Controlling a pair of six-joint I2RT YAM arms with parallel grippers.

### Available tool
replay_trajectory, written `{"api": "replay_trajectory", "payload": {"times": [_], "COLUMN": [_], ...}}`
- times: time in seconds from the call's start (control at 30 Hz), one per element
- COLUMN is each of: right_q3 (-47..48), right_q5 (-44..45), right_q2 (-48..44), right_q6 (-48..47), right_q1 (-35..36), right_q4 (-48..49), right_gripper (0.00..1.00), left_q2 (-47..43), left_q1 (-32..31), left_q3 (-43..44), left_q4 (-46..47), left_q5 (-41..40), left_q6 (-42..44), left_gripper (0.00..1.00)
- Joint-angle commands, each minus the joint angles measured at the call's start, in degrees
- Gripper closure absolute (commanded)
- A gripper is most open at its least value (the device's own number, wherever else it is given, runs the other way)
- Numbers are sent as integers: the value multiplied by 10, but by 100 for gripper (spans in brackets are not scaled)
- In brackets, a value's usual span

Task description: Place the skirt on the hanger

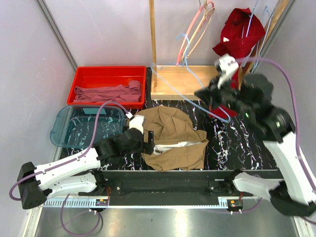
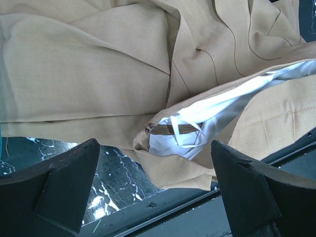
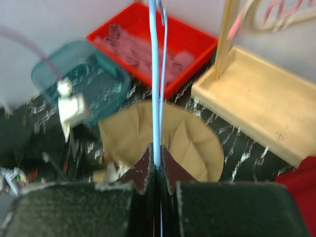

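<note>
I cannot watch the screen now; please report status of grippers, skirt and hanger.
Left gripper open above skirt waist. Right gripper shut on hanger. Skirt crumpled on table, not yet hung. Skirt seen between the grippers.

I see pale lilac-grey walls (image 1: pixel 108 29) closing in at nine, twelve and three o'clock, a black white-veined worktop (image 1: pixel 237 143), a pale wooden rack (image 1: pixel 173 81) at twelve, a brushed metal ledge (image 1: pixel 163 224) at six.

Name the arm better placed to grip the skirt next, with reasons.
Left. The left claw is open right over the waist opening of the skirt; the right claw is shut on the blue hanger, off to the side.
</note>
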Motion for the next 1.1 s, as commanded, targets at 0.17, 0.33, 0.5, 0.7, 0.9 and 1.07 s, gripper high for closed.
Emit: {"api": "replay_trajectory", "payload": {"times": [0.17,0.33,0.5,0.7,0.9,1.07], "right_q3": [-346,-414,-427,-381,-339,-322], "right_q5": [-98,-107,-116,-121,-99,-106], "right_q2": [-186,-283,-333,-333,-309,-311], "right_q6": [7,46,67,58,35,13], "right_q1": [3,3,3,3,3,3], "right_q4": [47,51,46,5,-45,-69], "right_gripper": [100,100,100,100,100,100], "left_q2": [7,39,91,168,202,218], "left_q1": [3,3,4,4,5,11], "left_q3": [31,49,66,77,84,87], "left_q4": [6,26,56,48,62,51], "left_q5": [14,52,90,111,105,73], "left_q6": [-1,2,-16,-73,-94,-105], "left_gripper": [9,23,27,36,42,53]}}
